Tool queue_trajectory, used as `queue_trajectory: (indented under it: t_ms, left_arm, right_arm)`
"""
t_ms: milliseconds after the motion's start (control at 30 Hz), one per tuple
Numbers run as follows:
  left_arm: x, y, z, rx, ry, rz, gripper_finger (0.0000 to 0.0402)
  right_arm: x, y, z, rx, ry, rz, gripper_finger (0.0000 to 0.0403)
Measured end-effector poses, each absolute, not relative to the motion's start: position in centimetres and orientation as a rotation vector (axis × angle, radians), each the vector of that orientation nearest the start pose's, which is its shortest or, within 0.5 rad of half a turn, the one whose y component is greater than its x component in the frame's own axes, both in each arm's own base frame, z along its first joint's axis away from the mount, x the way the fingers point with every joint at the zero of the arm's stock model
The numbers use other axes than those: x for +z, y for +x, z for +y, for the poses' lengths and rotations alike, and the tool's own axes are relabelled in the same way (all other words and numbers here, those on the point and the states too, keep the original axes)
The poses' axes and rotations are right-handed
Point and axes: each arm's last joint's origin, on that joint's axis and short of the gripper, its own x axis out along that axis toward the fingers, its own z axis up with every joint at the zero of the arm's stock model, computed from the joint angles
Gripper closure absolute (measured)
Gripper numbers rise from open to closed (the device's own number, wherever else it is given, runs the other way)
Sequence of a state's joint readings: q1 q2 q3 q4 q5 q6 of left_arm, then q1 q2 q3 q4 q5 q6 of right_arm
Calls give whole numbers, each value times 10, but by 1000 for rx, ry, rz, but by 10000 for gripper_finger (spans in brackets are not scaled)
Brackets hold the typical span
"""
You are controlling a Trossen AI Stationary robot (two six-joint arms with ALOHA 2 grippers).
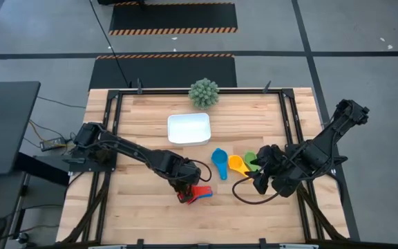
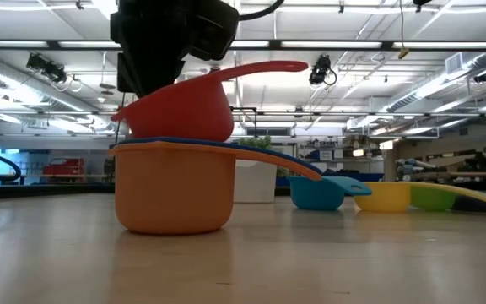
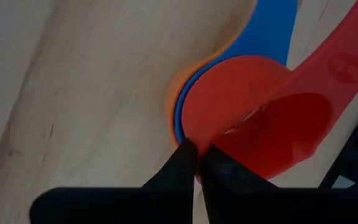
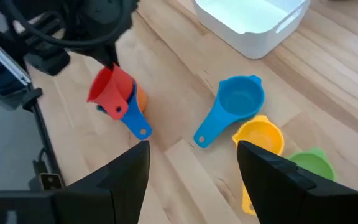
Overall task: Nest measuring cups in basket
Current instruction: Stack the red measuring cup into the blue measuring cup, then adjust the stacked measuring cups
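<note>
Fingers of the left gripper (image 3: 197,163) are pinched closed on the rim of the red cup (image 2: 180,105), holding it tilted above the stack. Directly beneath sits the blue cup (image 3: 272,34), already seated in the orange cup (image 2: 174,190) on the wooden table (image 1: 137,207). The move turns on that vertical line: red bowl over blue bowl, near edge of the table, left of centre. The red handle points right and slightly up, roughly along the blue handle, so I judge a straight lowering should seat it.

Right gripper (image 4: 191,171) hangs with its fingers spread apart and empty, near the teal cup (image 4: 238,99), yellow cup (image 4: 260,140) and green cup (image 4: 309,165), which lie in a row to the right. The white basket (image 1: 188,128) stands empty farther back, with a green ball plant (image 1: 204,93) beyond it. A large ceiling-lit hall lies behind the table.
</note>
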State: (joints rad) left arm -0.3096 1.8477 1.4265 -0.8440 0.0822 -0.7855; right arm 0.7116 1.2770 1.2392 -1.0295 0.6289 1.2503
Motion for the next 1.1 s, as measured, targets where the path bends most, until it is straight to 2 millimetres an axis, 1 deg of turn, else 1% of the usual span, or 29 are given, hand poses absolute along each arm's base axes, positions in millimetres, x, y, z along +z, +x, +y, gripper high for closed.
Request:
queue_trajectory:
  t_ms: [100, 300, 367, 433, 567, 700, 867, 933, 1000, 1100]
  left_arm:
    - [220, 351, -115, 166, -525, 1316, 369]
    - [220, 350, -115, 168, -536, 1332, 295]
    - [220, 351, -113, 167, -543, 1322, 275]
    - [224, 353, -113, 149, -537, 1287, 264]
    - [233, 358, -116, 118, -491, 1227, 263]
    - [232, 357, -121, 65, -469, 1226, 267]
    - [234, 358, -131, 46, -412, 1172, 268]
    - [233, 356, -127, 71, -404, 1191, 265]
    - [231, 357, -119, 98, -396, 1212, 257]
    - [228, 360, -109, 88, -354, 1224, 247]
  right_arm:
    - [328, 190, 141, -416, 512, 710, 155]
    - [328, 190, 141, -417, 501, 705, 155]
    - [328, 190, 141, -415, 495, 707, 155]
    - [328, 190, 141, -409, 479, 710, 155]
    - [328, 190, 141, -378, 420, 720, 155]
    - [328, 192, 143, -341, 424, 734, 155]
    - [315, 201, 154, -288, 359, 836, 155]
    - [308, 206, 159, -270, 353, 865, 155]
    - [302, 211, 165, -248, 353, 897, 155]
    - [297, 219, 173, -211, 364, 903, 155]
